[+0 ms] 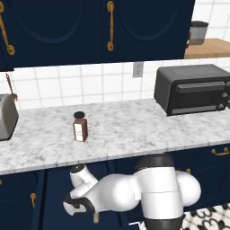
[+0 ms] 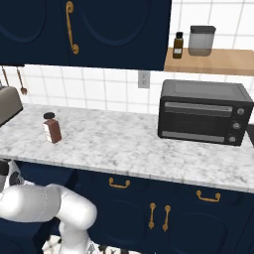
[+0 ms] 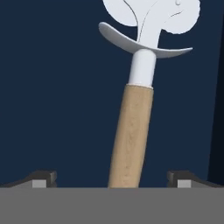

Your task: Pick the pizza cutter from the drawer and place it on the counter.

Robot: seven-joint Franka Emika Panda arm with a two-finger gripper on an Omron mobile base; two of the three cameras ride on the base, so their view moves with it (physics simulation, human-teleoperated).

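Navy drawer (image 3: 52, 87) floor all around, pizza cutter (image 3: 131, 131) lying flat on it, handle centred between the wide-spread tips of the empty gripper (image 3: 112, 179). Probably light, stiff; best pinched mid-handle, clear of the slick wheel.

In the hand view, the round silvery wheel of the tan-handled pizza cutter (image 3: 131, 135) is cut off by the top edge, and the handle's lower end is lost behind the bottom band. In the left base view, the white arm covers most of the open navy-blue drawer (image 1: 54, 188). The silver toaster (image 1: 6, 117) is cropped by the left edge there, as is the black toaster oven (image 1: 193, 90) by the right edge.
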